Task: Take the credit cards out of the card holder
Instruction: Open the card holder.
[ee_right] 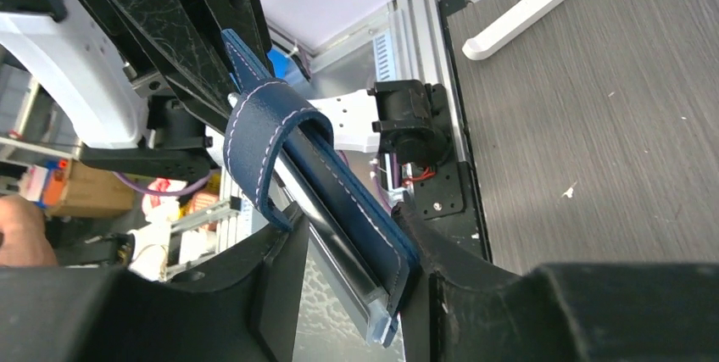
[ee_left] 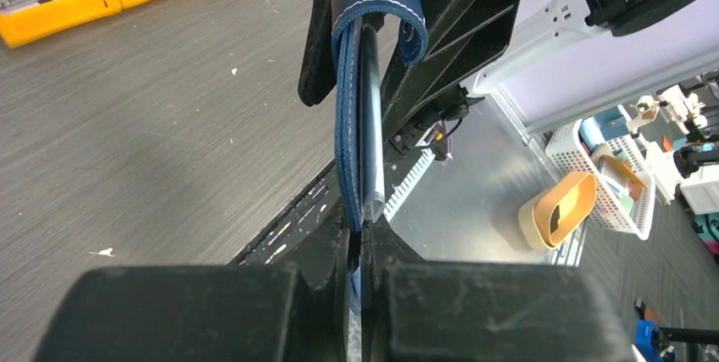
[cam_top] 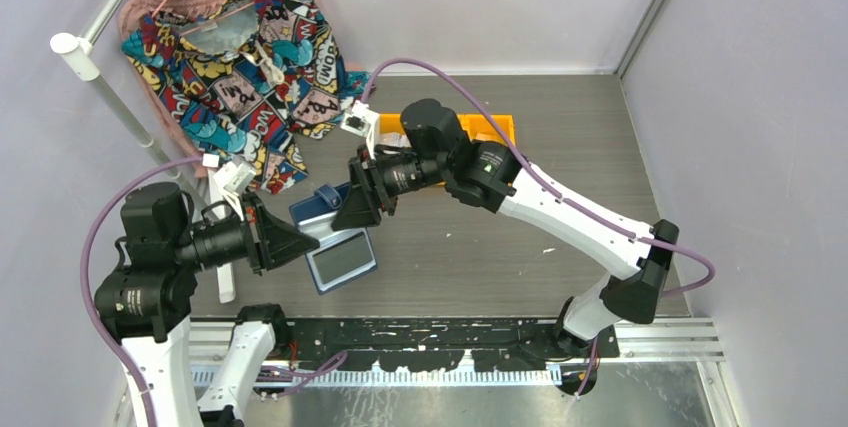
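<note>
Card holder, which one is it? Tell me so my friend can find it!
Look at the grey table, between the left gripper and the right gripper. The card holder is the small dark blue folding wallet there, with a strap tab and a paler inside; the bins behind it are yellow.

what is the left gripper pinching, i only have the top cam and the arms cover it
Observer: In the left wrist view, the left gripper is shut on one edge of the card holder, which stands on edge.
Operator: is the right one clamped on it too
Observer: In the right wrist view, the right gripper straddles the opposite end. Its jaws are apart and there is a gap on one side.
Operator: and the tab
Observer: The snap tab curls over that end, with its tip hanging free.
</note>
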